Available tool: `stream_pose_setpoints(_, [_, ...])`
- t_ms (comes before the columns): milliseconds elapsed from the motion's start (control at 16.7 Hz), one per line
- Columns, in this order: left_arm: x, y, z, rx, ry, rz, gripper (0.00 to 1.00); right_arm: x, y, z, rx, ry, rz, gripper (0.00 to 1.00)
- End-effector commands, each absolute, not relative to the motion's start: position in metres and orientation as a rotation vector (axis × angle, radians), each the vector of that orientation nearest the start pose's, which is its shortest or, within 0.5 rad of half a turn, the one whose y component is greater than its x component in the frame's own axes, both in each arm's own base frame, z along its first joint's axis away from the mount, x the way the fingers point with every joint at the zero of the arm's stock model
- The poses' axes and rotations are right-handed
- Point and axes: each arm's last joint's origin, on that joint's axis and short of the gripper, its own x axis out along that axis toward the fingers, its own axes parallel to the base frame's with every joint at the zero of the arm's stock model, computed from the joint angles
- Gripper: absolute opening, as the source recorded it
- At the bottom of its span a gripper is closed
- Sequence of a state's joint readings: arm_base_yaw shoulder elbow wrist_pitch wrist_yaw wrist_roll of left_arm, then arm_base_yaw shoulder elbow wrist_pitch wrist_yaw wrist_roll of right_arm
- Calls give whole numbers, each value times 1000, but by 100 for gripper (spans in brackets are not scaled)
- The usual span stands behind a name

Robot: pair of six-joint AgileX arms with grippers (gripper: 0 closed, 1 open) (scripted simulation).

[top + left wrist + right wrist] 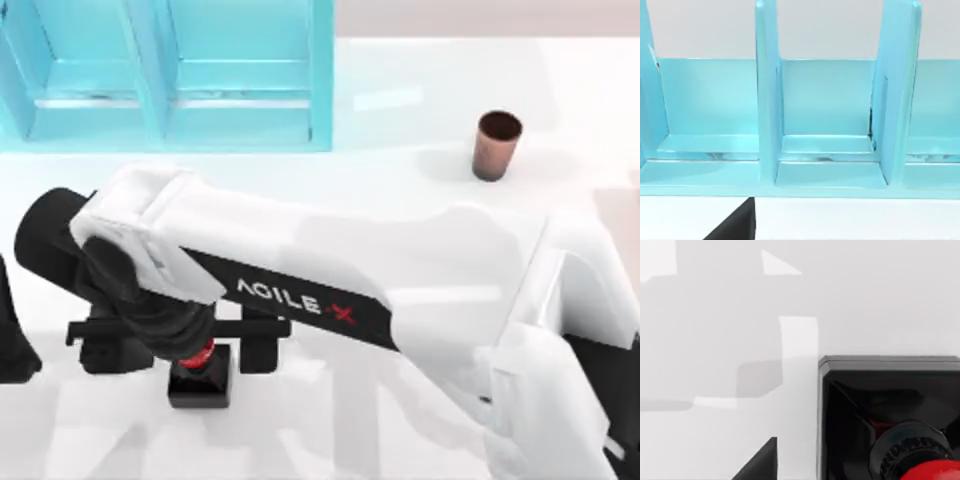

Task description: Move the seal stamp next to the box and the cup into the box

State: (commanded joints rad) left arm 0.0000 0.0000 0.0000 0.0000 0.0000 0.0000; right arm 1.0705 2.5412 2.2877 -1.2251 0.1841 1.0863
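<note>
Stamp (200, 377) sits at the lower left of the top view, well apart from the blue box (240, 138) at upper left. The right gripper (180, 350) hangs over its red knob; whether its fingers are apart I cannot tell. The glossy base looks slippery, so the knob seems the better hold. At upper right stands the cup (496, 146), probably light and stiff; its rim wall seems a fair grip.

**White bench and the objects resting on it**

White bench (400, 100) seen from above. Light-blue compartmented box (165, 70) at upper left of the frame; brown cup (496, 145) upright at upper right, well apart; black-based, red-knobbed seal stamp (200, 378) at lower left.
</note>
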Motion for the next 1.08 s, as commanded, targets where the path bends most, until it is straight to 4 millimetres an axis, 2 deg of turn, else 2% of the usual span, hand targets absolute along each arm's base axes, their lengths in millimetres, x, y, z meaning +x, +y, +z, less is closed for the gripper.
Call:
stream_pose_setpoints(540, [106, -1, 160, 0, 0, 0, 100, 241, 444, 148, 7, 1371, -9, 2])
stream_pose_setpoints(1080, [106, -1, 160, 0, 0, 0, 100, 240, 445, 147, 4, 1372, -7, 0])
